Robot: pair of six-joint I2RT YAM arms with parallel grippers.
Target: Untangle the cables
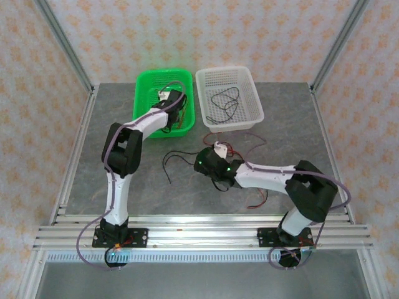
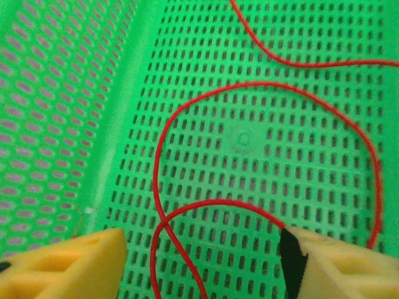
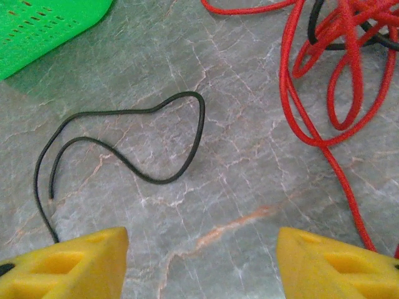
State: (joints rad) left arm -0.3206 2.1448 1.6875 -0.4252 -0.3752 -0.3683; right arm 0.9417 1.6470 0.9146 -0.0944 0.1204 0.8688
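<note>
Currently left claw (image 2: 202,249), right claw (image 3: 201,249) wide, empty; red cable (image 2: 268,84) in green basket (image 2: 56,93), black cable (image 3: 199,124) on table (image 3: 237,187).

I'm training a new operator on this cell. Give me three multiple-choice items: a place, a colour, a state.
1. The left fingers are over: A the white basket; B the green basket; C bare table.
2. The cable in the white basket is: A black; B red; C blue.
3. The right fingers are: A shut on a red cable; B shut on a black cable; C open.
Answers: 1 B, green mesh lies under them; 2 A, a black cable curls inside; 3 C, they stand wide apart above the table.
</note>
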